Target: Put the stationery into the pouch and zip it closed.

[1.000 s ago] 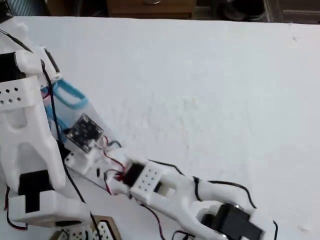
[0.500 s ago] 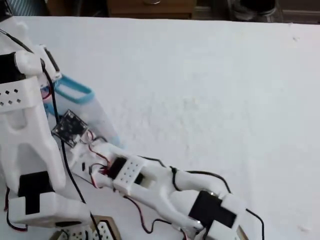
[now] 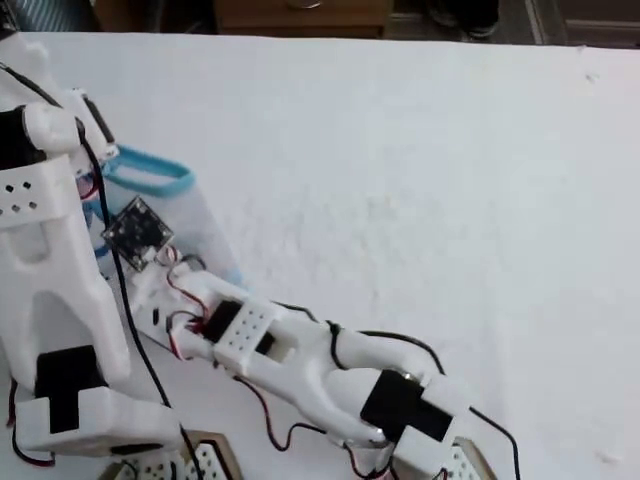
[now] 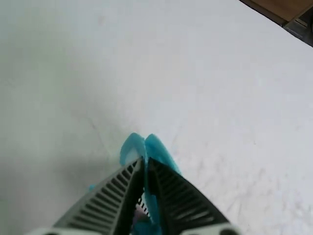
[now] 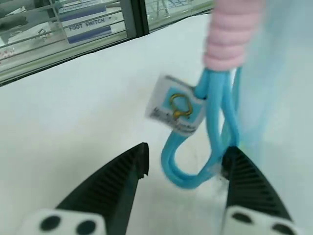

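Toward the left side of the white table, clamping the translucent pouch by its blue trim with the left gripper, jaws pressed together on it. Straddling the pouch's blue cord loop with the right gripper, jaws spread wide, one finger possibly touching the cord. Hanging on that loop, a white tag; above, a pink ribbed piece.

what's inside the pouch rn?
Cannot tell. The pouch is translucent, but the arms cover most of it in the high view. A blue cord loop and paper tag are beside it; no contents are clear.
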